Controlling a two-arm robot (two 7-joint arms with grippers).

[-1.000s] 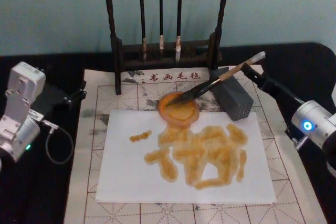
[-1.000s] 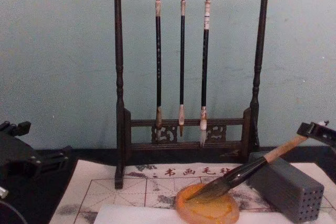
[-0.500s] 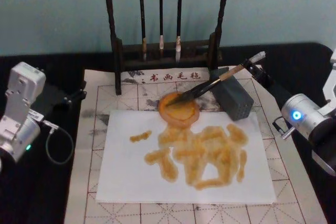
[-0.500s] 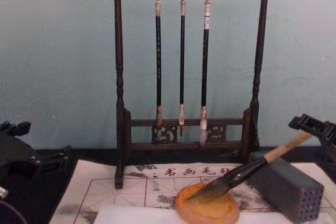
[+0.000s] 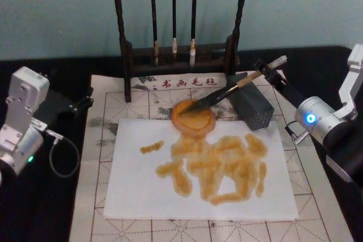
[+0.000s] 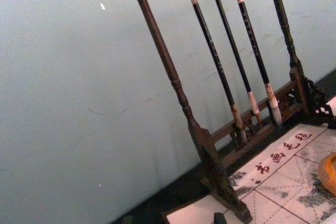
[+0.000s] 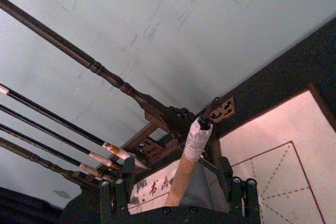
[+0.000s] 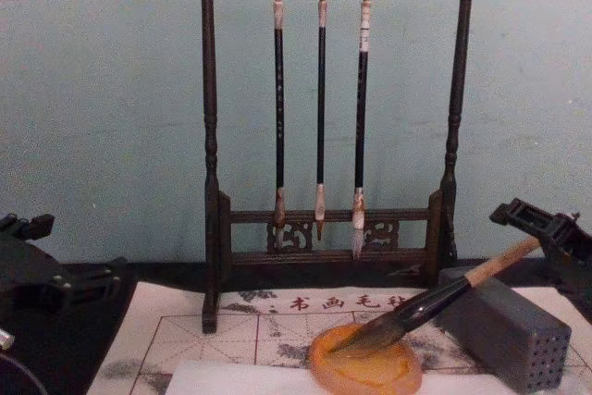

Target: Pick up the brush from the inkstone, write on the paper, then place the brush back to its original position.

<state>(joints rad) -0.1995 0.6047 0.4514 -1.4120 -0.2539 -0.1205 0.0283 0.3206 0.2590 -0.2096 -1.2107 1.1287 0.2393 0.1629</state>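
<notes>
The brush (image 5: 238, 86) lies slanted, its dark tip in the round orange inkstone (image 5: 194, 118) and its tan handle leaning on a grey block (image 5: 252, 109). My right gripper (image 5: 271, 72) is open, with its fingers on either side of the handle's upper end. In the right wrist view the handle (image 7: 184, 169) stands between the spread fingers (image 7: 239, 190) with gaps on both sides. The chest view shows the brush (image 8: 444, 298), the inkstone (image 8: 365, 372) and the right gripper (image 8: 541, 228) at the handle's end. White paper (image 5: 142, 191) bears orange-brown strokes. My left gripper (image 5: 79, 103) is parked open at the far left.
A dark wooden rack (image 5: 126, 55) with three thin hanging brushes (image 8: 321, 108) stands behind the inkstone. A gridded felt mat (image 5: 108, 100) lies under the paper, on a black tabletop. A cable (image 5: 57, 157) loops beside the left arm.
My right gripper has moved in from the right onto the brush handle's upper end, and its arm has shifted. The brush, the inkstone and the left arm have stayed where they were.
</notes>
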